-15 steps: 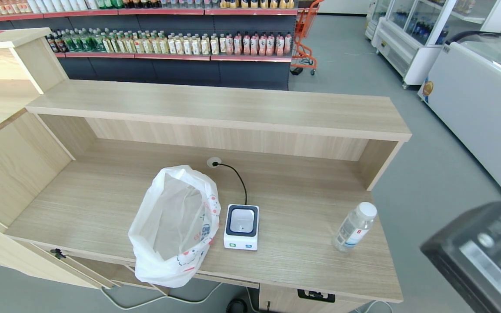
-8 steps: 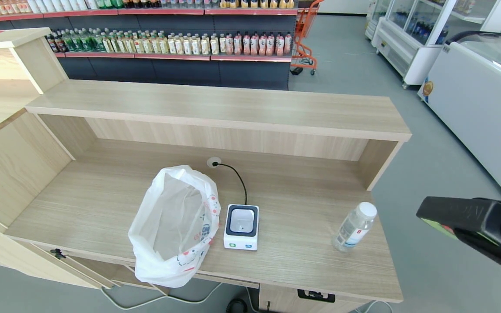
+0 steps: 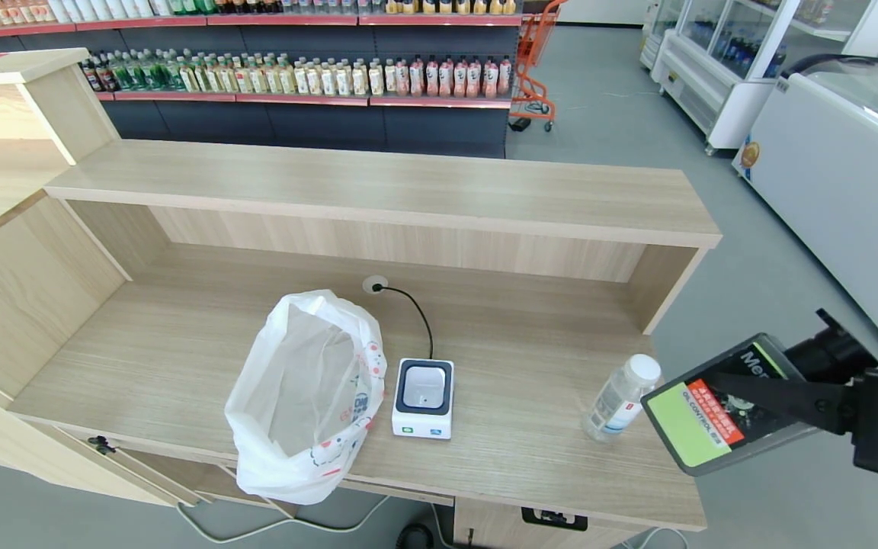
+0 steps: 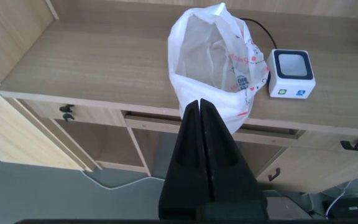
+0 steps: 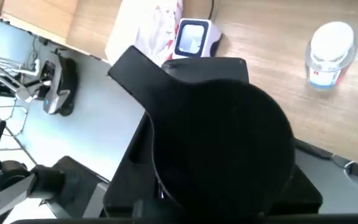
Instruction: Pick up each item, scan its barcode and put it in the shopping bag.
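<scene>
Right fingers (image 3: pixel 789 393) clamp dark box (image 3: pixel 684 436) beside bottle (image 3: pixel 622 396); left fingers (image 4: pixel 194 155) pressed together, empty.

Bright, even light is washing the wooden counter (image 3: pixel 530 427) — soft shade is gathering under its upper shelf (image 3: pixel 378 191), lines bowing at the head view's edges.

Bare counter (image 3: pixel 523 358) lies open between barcode scanner (image 3: pixel 424 396) and water bottle (image 3: pixel 622 396). The shopping bag (image 3: pixel 306 396) stands just beside the scanner, mouth open upward. The right gripper (image 3: pixel 744 393) holds a black box (image 3: pixel 675 427) just beside the bottle.
</scene>
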Controlling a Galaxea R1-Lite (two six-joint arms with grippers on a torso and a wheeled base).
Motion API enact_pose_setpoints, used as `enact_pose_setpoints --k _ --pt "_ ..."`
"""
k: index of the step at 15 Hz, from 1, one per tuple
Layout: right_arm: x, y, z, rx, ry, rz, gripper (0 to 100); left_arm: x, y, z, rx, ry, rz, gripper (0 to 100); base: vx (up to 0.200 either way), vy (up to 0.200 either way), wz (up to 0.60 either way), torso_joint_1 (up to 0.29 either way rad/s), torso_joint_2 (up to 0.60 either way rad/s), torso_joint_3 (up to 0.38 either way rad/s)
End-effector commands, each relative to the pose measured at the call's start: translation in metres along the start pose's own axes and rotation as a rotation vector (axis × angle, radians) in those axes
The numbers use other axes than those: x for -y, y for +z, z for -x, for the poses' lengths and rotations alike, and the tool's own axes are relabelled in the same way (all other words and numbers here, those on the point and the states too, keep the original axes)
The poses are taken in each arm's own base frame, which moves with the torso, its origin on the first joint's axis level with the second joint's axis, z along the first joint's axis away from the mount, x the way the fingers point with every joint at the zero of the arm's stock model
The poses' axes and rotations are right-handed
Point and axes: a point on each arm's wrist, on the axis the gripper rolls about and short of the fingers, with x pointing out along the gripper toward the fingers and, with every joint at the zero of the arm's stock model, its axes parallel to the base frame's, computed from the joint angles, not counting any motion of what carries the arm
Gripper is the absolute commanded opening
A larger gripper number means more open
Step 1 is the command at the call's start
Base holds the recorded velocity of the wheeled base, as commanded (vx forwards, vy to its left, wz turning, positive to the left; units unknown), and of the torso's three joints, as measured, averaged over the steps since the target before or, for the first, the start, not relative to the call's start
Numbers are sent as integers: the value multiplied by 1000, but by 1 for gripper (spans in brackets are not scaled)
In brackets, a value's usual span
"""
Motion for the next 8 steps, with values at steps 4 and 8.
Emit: enact_pose_setpoints --k 4,8 --pt "17 -9 -29 -16 -55 -25 0 0 0 0 -3 -1 0 0 0 0 0 0 0 0" --pt "23 -13 -30 -26 -81 -38 0 0 0 0 -1 -1 -1 0 0 0 0 0 0 0"
